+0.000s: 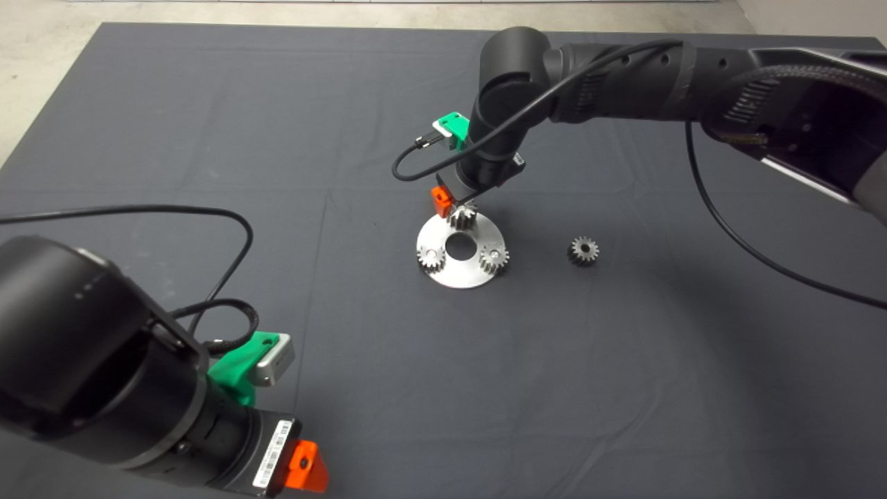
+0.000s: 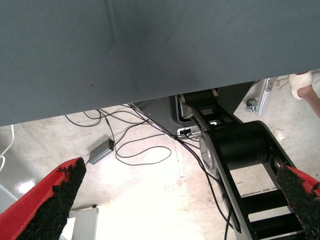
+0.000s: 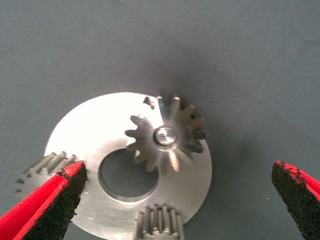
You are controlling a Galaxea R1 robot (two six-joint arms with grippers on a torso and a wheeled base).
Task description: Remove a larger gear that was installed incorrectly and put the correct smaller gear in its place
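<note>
The larger gear (image 1: 463, 218), shiny with long pointed teeth, stands on a pin at the far side of a round steel plate (image 1: 459, 275). Two low fine-toothed gears (image 1: 429, 258) (image 1: 493, 258) sit on the plate's near side. The smaller gear (image 1: 583, 250) lies loose on the mat to the plate's right. My right gripper (image 1: 461, 205) hovers just above the larger gear. In the right wrist view the gripper (image 3: 177, 170) is open and empty, its fingers (image 3: 50, 200) wide on either side of the larger gear (image 3: 165, 135) and not touching it. My left gripper (image 1: 305, 468) is parked at the lower left, open.
The left wrist view shows the open left gripper (image 2: 179, 169), the mat's edge, the floor with cables (image 2: 145, 150), the robot's black base (image 2: 235, 147) and a person's shoe (image 2: 305, 82). The plate (image 3: 90, 125) has a large centre hole.
</note>
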